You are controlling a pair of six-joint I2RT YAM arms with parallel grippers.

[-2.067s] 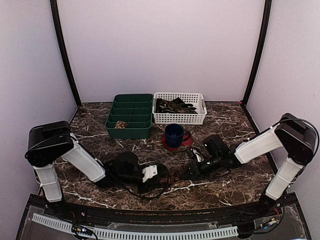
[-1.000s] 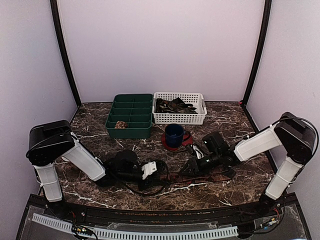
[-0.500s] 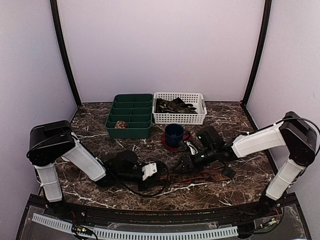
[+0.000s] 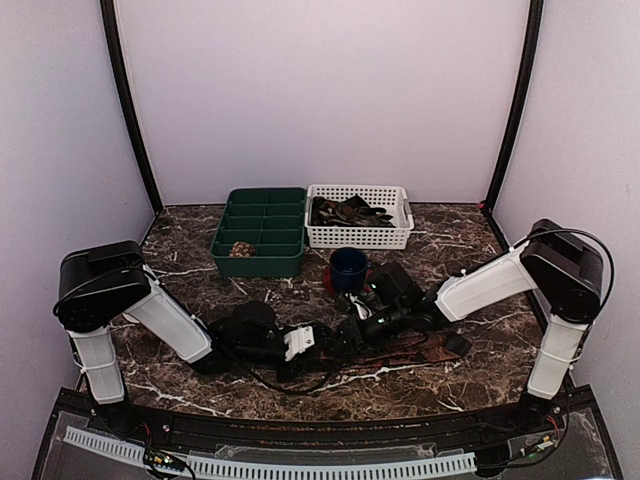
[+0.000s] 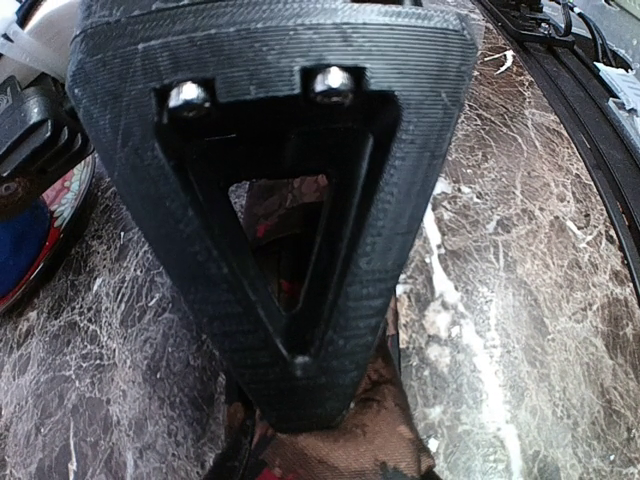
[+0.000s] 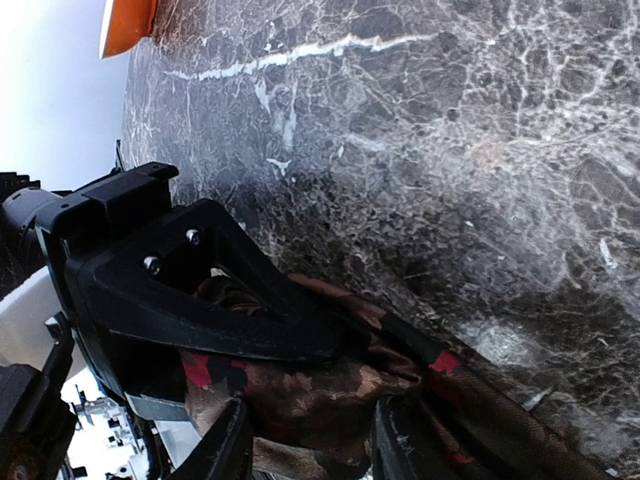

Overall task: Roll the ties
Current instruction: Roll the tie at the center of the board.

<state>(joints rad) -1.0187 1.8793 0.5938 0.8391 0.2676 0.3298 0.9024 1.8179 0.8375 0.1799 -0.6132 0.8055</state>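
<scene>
Polished marble-look table (image 6: 480,120), soft patterned cloth tie (image 6: 325,385), ridged matt black plastic left hand (image 5: 300,385), perhaps printed

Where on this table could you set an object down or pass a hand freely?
Free: table left of the green tray, and right of the white basket toward the back corner. Crowded: the centre, where left arm and right arm meet over the tie by the blue mug.

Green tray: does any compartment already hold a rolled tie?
Yes, one brownish rolled tie sits in the near-left compartment of the green tray.

One mug (image 4: 348,268), one tray (image 4: 258,265), one basket (image 4: 360,238), perhaps several ties (image 4: 345,211)
</scene>
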